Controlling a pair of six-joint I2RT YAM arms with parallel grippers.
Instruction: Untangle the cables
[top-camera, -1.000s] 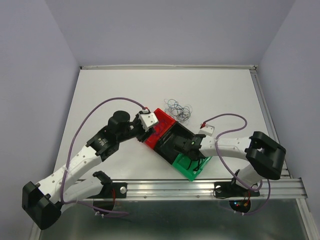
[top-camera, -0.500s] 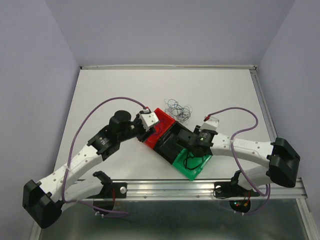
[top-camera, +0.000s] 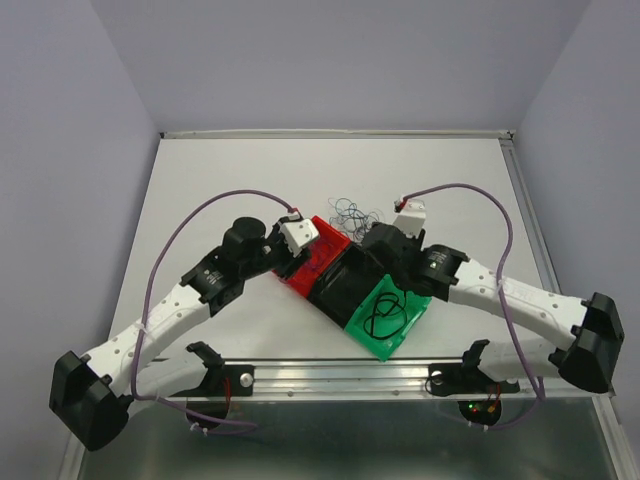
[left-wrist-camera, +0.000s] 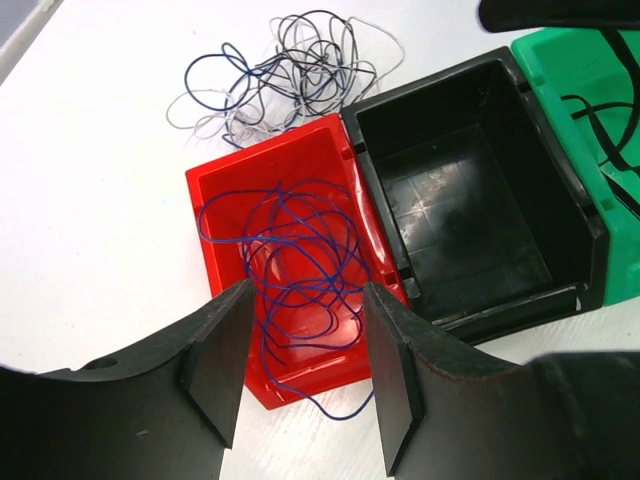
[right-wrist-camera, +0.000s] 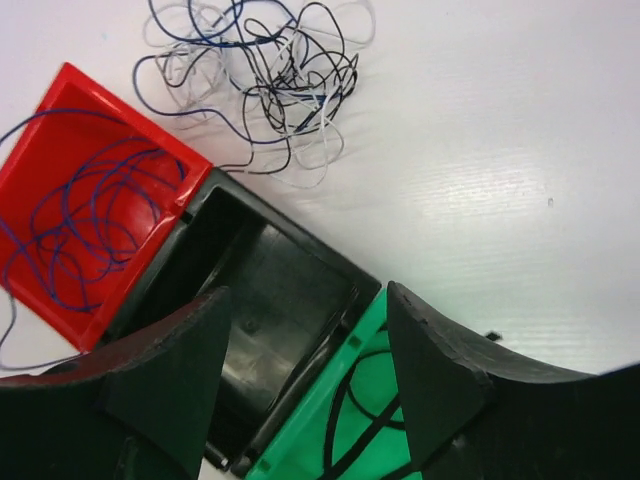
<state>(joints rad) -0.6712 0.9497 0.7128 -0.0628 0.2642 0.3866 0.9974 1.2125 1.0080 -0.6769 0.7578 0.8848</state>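
Observation:
A loose tangle of thin black, white and blue cables (top-camera: 357, 214) (left-wrist-camera: 290, 70) (right-wrist-camera: 265, 75) lies on the white table just beyond three joined bins. A blue cable (left-wrist-camera: 300, 250) (right-wrist-camera: 80, 225) is coiled in the red bin (top-camera: 335, 240) (left-wrist-camera: 260, 150) (right-wrist-camera: 125, 112), one loop hanging over its near rim. The green bin (top-camera: 408, 330) (right-wrist-camera: 325, 430) holds a black cable (top-camera: 383, 313) (right-wrist-camera: 352, 405). My left gripper (top-camera: 303, 258) (left-wrist-camera: 307, 290) hovers open over the red bin, holding nothing. My right gripper (top-camera: 370, 242) (right-wrist-camera: 307, 295) is open and empty above the black and green bins.
Between the red and green bins sits a black bin (top-camera: 345, 285) (left-wrist-camera: 450, 200) (right-wrist-camera: 270, 290) with nothing in it. The three bins lie diagonally near the table's front edge. Bare white table (top-camera: 250, 180) stretches to the left and far side, with grey walls around it.
My right gripper opened, left the black cable in the green bin, and drew back toward the far side of the bins. The left arm has barely moved.

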